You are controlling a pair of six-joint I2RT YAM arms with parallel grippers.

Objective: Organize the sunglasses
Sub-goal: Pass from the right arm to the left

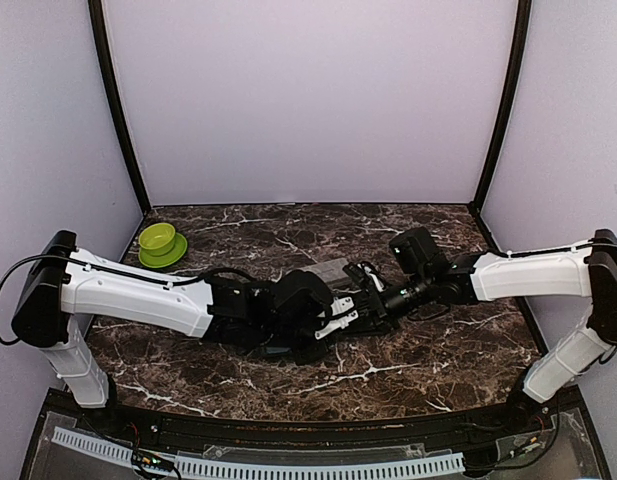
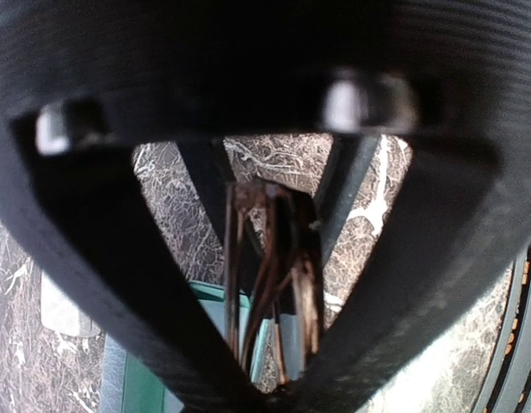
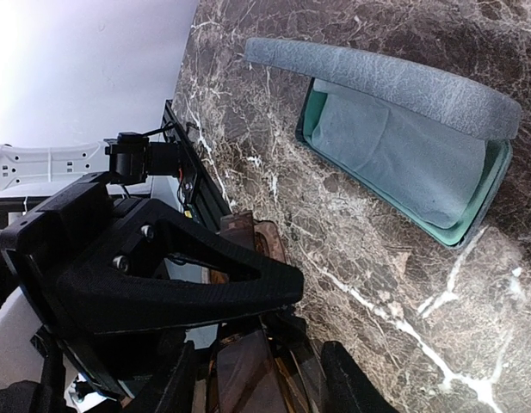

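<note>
Black ribbed fingers (image 2: 93, 284) of the left gripper (image 1: 340, 318) flank the dark brown, translucent-framed sunglasses (image 2: 269, 292), which stand folded in the narrow gap between them. Whether the pads actually press on the frame I cannot tell. From the opposite side the right gripper (image 1: 371, 300) appears to pinch the same pair at its lenses, over the middle of the dark veined marble worktop (image 1: 438, 350). The folded temples run lengthwise along the left fingers. Just beyond both grippers, toward the far edge, lies the open grey felt case with teal lining (image 3: 394, 82), a pale blue cloth (image 3: 394, 151) inside. The pair probably has to travel that short way, with its long axis turned to match the case's.
</note>
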